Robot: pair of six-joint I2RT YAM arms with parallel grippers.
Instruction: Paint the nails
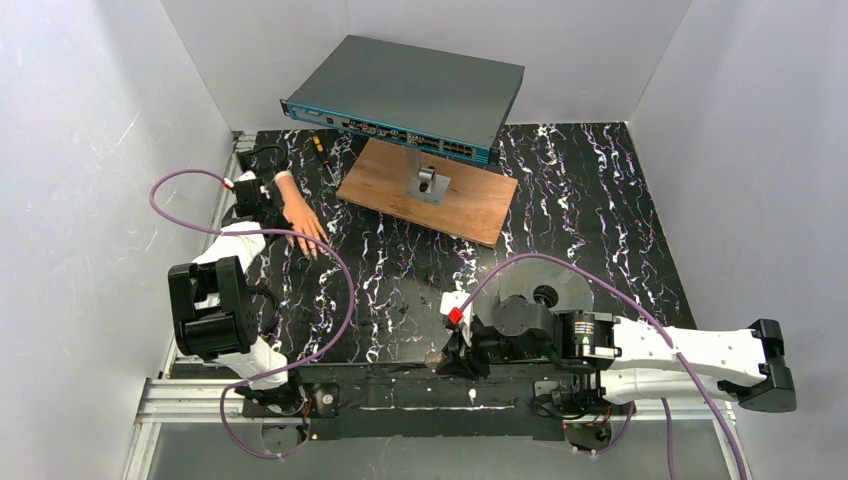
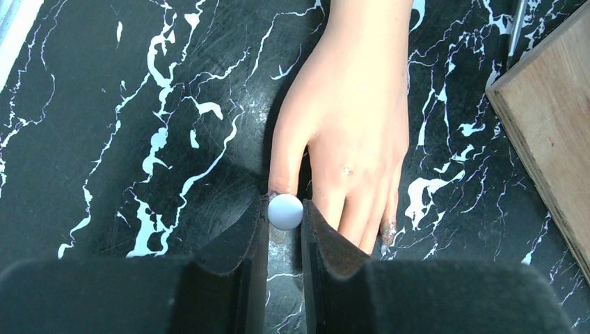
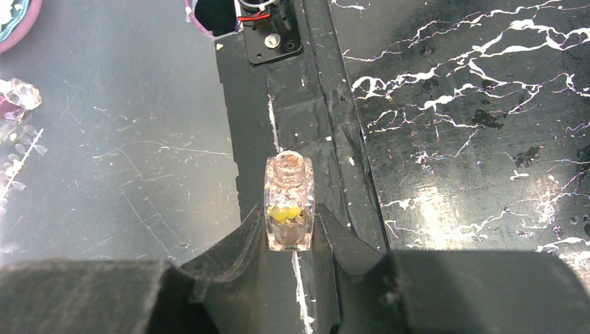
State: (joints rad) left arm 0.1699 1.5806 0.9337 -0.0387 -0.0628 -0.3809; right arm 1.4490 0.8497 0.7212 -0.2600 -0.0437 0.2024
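From the top: shows the mannequin hand (image 1: 300, 212) lying flat at the far left of the black marbled table (image 1: 600, 220), its fingertips aimed toward the near edge, with the left gripper (image 1: 280, 232) right at its thumb side. Leaves little room there, with a white wall close on the left, a wooden board (image 1: 470, 205) near on the right and a network switch (image 1: 405, 95) beyond the board. Offers broad bare marble between the hand and a grey disc (image 1: 565, 285) at centre-right. Puts the right gripper (image 1: 438, 358) at the table's near edge, well apart from the hand, gripping a small bottle (image 1: 433, 357).

From the left wrist: shows both fingers (image 2: 243, 243) pressed onto a pale round cap (image 2: 286, 211), held right at the thumb tip; cannot tell whether touching. Places the nails (image 2: 387, 233) at the fingertips nearest the camera, partly hidden behind 1 gripper finger, with dark smudges at the thumb tip and 1 outer fingertip. Shows open marble on the left and the board's edge near on the right.

From the right wrist: shows the fingers (image 3: 240, 240) clamped on the clear glass bottle, neck open, yellowish residue inside. Sets it over the black taped strip along the table's near edge, with grey floor to the left and marble to the right
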